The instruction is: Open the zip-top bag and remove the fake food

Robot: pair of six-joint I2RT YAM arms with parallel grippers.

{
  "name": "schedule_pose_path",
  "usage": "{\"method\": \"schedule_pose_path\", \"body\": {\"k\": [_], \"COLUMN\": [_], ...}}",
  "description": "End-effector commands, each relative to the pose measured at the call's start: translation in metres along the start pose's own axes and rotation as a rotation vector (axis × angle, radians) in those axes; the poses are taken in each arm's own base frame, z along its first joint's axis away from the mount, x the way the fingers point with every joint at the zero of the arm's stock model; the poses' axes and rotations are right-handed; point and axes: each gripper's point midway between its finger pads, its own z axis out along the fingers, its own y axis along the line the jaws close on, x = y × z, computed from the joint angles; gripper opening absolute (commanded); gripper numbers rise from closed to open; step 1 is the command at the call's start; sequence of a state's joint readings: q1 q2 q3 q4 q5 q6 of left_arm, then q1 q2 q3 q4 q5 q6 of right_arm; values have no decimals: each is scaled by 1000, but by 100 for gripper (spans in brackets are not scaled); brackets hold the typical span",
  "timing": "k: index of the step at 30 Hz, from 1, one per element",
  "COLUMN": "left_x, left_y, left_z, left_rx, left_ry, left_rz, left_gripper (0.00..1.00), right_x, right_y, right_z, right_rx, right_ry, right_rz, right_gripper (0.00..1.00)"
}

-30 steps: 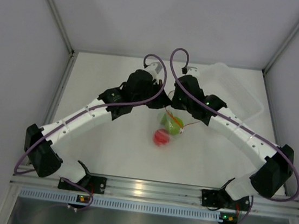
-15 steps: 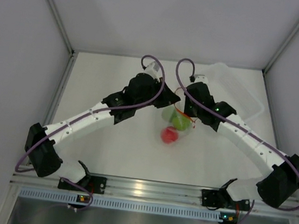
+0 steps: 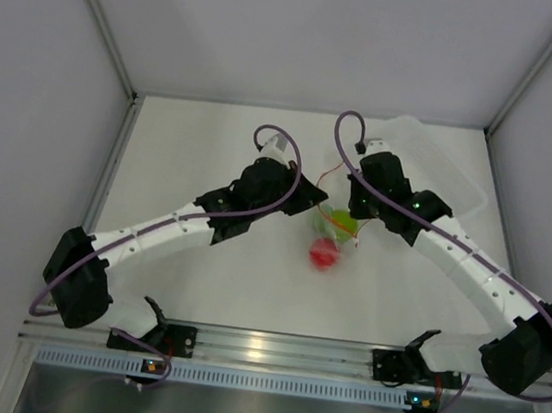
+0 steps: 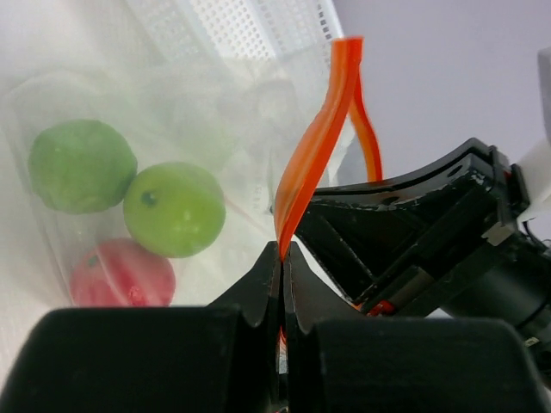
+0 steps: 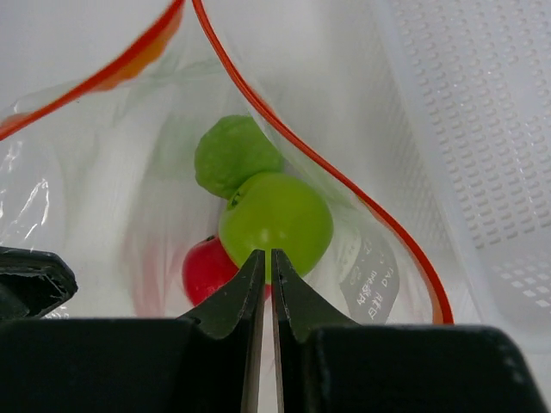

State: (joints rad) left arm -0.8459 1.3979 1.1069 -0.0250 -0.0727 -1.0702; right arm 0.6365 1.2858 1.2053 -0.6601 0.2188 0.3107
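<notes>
fake food [image 5: 274, 215] inside pinched zip-top bag [image 5: 379, 284]

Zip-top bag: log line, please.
zip-top bag mouth parted | left gripper shut on zip strip | right gripper shut on nothing | fake food inside

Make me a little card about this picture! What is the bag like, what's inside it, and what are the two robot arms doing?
Bag: small clear crinkly zip-top bag with an orange zip strip, mouth pulled open
Inside: lime-green plastic ball, second lime-green ball, red plastic ball
Left jaws: shut on the orange zip strip
Right jaws: shut, holding nothing
Nearby: clear rigid rectangular tub, beside the bag
Food out yet: no, all three balls are in the bag
</notes>
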Motion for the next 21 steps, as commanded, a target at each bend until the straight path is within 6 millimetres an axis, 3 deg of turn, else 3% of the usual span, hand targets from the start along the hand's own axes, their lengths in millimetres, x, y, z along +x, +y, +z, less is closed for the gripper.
{"method": "schedule_pose_path", "body": {"k": [1, 5, 10, 14, 16, 21], "left_x": [-12, -9, -5, -1, 6, 14], "left_y": [-12, 5, 18, 24, 29, 37], "left_z": [-8, -11, -13, -13, -13, -16], "left_rx": [56, 22, 1, -5, -6, -13], "left_ry": [-60, -68, -64, -44, -16, 8], "left_rz": [-21, -8, 3, 9, 19, 23], "left_gripper": [0, 0, 0, 0, 0, 0], "right_x": [17, 26, 31, 39, 36, 40], "right_y": [6, 12, 35, 33, 26, 23], "right_z": [7, 16, 22, 36, 43, 51], "right_rx": [-11, -13, -49, 3, 52, 83], "right_ry": [65, 97, 113, 135, 108, 128], "right_rz": [-70, -101, -147, -174, -168, -182], "right_gripper": [8, 9, 10, 13, 25, 31]}}
